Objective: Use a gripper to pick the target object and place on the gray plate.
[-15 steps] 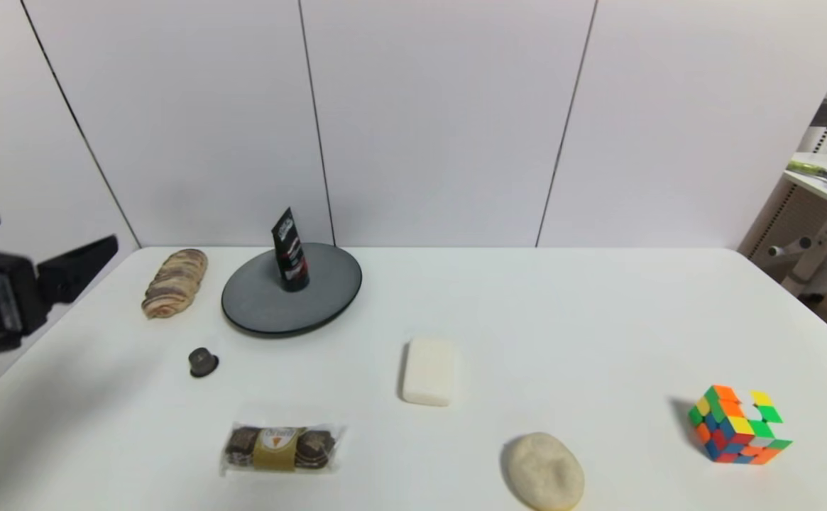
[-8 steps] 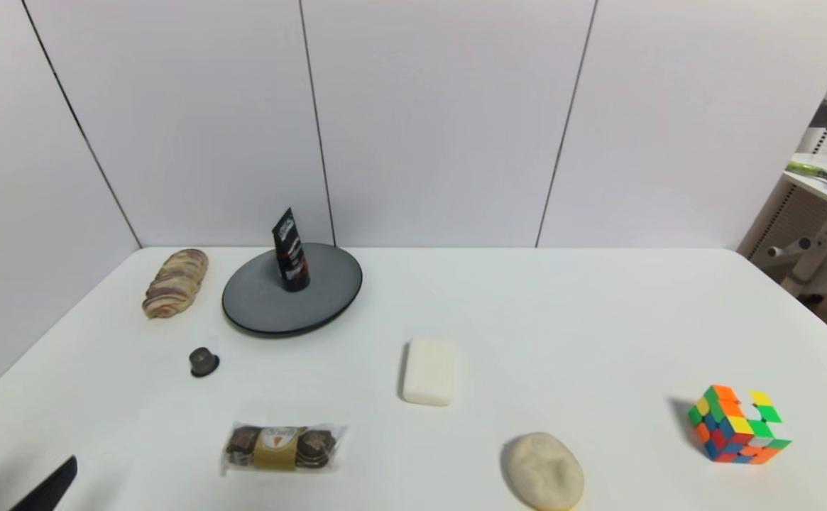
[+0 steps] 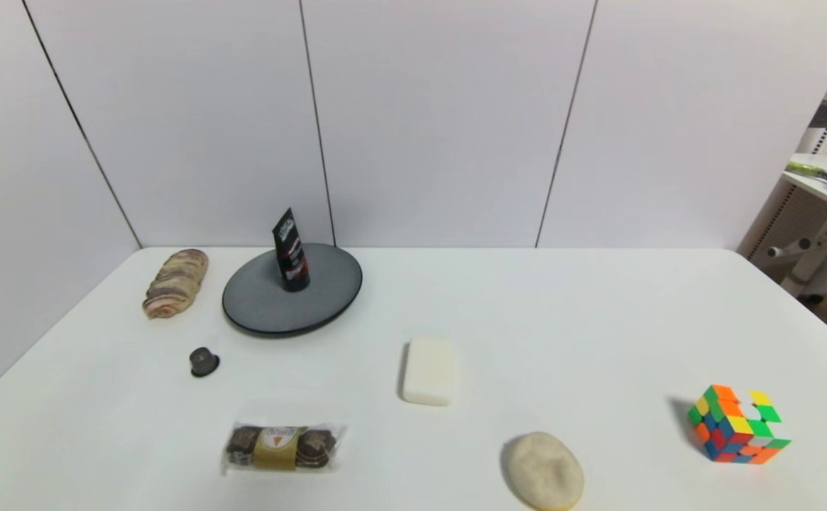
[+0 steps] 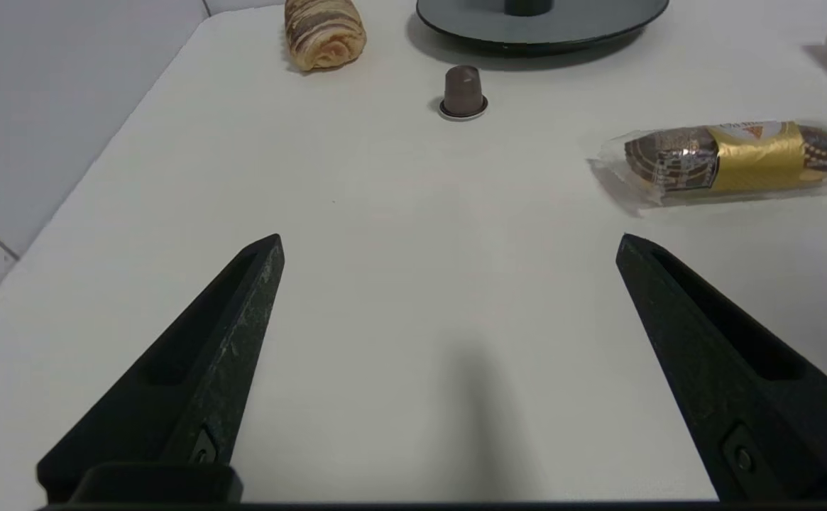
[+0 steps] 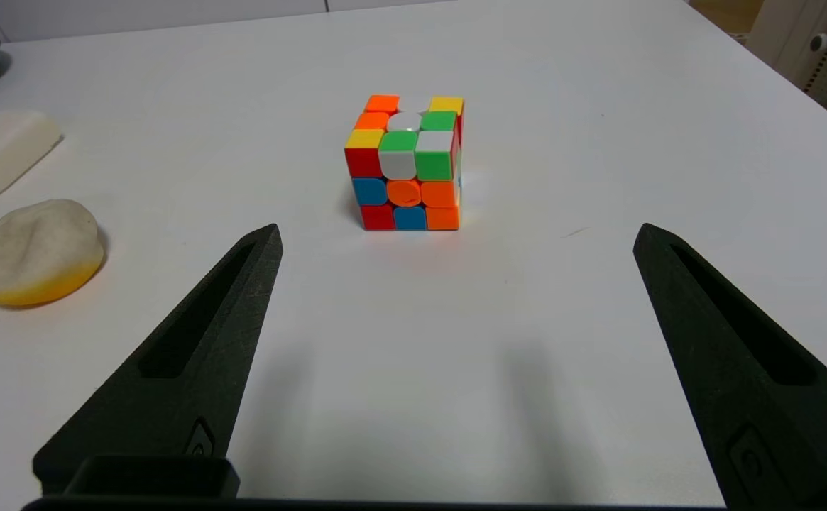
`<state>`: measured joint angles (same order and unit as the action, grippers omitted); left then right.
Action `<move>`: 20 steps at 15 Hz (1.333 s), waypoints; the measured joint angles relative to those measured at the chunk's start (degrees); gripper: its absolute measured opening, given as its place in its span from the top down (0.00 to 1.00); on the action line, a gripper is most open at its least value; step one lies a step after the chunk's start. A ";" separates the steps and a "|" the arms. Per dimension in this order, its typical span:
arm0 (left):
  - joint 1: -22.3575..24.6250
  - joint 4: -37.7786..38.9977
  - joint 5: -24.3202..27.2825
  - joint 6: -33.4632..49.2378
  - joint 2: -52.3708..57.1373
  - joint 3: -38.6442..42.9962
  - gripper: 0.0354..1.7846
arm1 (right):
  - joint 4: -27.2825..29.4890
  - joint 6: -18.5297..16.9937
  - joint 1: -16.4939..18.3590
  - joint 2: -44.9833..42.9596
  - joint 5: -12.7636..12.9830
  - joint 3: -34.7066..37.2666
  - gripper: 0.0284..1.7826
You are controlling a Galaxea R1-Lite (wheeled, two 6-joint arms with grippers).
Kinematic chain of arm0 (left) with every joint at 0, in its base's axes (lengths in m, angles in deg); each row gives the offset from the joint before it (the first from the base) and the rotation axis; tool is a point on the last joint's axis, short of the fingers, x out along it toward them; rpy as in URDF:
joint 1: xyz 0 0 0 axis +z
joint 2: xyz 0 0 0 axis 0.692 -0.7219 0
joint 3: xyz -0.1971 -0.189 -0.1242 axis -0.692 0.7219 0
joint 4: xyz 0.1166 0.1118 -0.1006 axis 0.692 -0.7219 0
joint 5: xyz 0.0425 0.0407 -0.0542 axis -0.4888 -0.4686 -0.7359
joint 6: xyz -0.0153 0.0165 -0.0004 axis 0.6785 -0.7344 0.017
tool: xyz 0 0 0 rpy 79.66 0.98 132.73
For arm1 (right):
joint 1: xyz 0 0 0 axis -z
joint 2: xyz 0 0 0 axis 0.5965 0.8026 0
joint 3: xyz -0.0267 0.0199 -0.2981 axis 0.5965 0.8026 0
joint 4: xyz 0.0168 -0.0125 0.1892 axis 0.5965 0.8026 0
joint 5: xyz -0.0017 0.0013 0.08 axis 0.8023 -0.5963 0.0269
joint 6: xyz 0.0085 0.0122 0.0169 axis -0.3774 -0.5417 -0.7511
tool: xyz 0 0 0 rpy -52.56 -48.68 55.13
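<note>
Left gripper (image 4: 448, 245) spread — tube (image 4: 527, 7) mostly cropped.

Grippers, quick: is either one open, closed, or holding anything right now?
Left gripper: open, holding nothing, low over the table.
Right gripper: open, holding nothing, facing the cube.

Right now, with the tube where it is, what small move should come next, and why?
Probably none beyond keeping both arms parked. The black tube stands upright on the gray plate, nothing touching it. The left tool is open over bare table near the wrapped snack; the right tool is open, short of the cube. The placement looks done.
</note>
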<state>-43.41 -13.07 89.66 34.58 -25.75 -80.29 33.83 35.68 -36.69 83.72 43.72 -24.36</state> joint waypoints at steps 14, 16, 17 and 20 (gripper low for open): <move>0.04 0.48 -1.10 2.63 1.48 0.45 0.06 | 0.02 0.05 0.00 0.00 0.02 0.00 0.04; 0.04 0.48 -1.10 2.63 1.48 0.45 0.06 | 0.00 0.05 0.00 0.00 0.02 0.00 0.04; 0.04 0.45 -1.10 2.63 1.48 0.45 0.06 | 0.02 0.05 -0.02 0.00 0.02 0.00 0.04; 0.04 0.48 -1.10 2.63 1.45 0.45 0.06 | 0.15 0.13 -0.02 0.00 0.10 -0.07 0.04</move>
<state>-43.38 -12.59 88.56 37.21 -24.30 -79.84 33.98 35.81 -36.72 83.72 43.82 -24.43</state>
